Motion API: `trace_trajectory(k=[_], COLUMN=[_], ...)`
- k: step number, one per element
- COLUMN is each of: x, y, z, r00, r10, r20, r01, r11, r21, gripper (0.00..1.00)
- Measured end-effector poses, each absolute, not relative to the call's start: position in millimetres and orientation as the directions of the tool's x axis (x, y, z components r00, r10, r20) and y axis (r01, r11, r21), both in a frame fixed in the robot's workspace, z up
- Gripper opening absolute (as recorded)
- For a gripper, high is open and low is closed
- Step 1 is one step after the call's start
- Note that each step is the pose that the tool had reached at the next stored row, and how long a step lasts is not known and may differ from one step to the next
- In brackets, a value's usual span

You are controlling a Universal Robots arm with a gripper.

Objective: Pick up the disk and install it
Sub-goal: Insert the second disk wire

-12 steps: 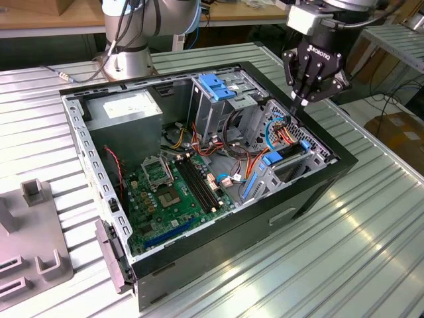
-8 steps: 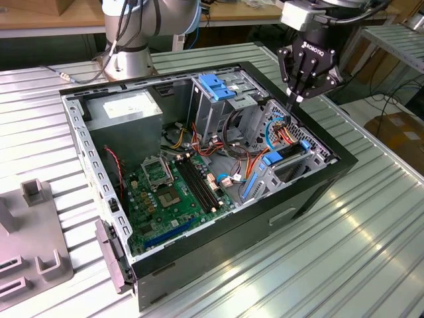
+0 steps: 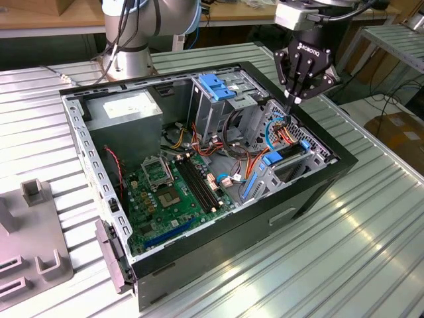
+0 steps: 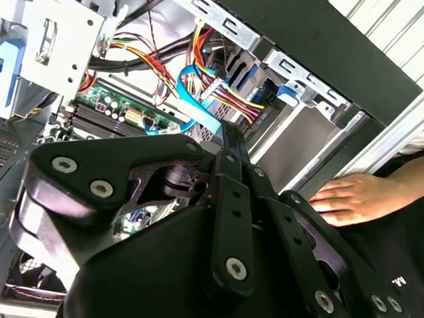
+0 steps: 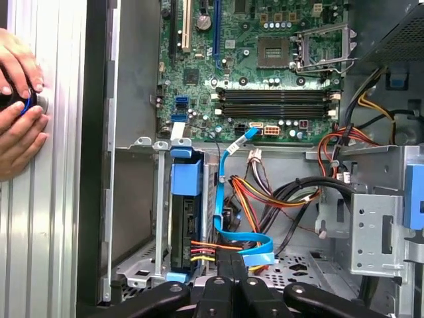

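While the end effector (image 3: 292,101) hangs with fingers pinched together and nothing in them over the open computer case (image 3: 311,192), the disk (image 5: 186,218) sits on edge in its bay, cables (image 5: 245,248) just beside it. Hands (image 5: 16,106) rest on the counter (image 3: 371,245).

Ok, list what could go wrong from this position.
1. The gripper hangs right above loose coloured cables; descending could snag or pinch them.
2. The flat blue cable runs beside the disk in its bay and may get tugged.
3. A person's hand rests beside the case, close to the arm's path.
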State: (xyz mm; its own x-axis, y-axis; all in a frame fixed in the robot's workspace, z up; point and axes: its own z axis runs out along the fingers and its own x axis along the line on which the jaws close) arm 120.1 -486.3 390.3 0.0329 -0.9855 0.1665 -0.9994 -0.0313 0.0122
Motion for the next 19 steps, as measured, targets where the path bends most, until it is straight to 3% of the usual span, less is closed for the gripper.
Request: trace_trajectory(k=[3,12,15,16,19], x=[120.1,120.1,120.1,120.1,120.1], y=[-486.0,-485.2,-485.1,-485.1,-485.2], z=[389.4,376.5,374.7,374.3,373.7], r00=[0.033,0.033,0.033,0.033,0.033], r10=[-0.985,-0.979,-0.978,-0.978,-0.978], r20=[0.168,0.202,0.204,0.204,0.204], r01=[-0.999,-0.999,-0.999,-0.999,-0.999], r11=[-0.031,-0.031,-0.031,-0.031,-0.031], r21=[0.012,0.013,0.013,0.013,0.013], gripper=[0.24,0.24,0.22,0.16,0.16])
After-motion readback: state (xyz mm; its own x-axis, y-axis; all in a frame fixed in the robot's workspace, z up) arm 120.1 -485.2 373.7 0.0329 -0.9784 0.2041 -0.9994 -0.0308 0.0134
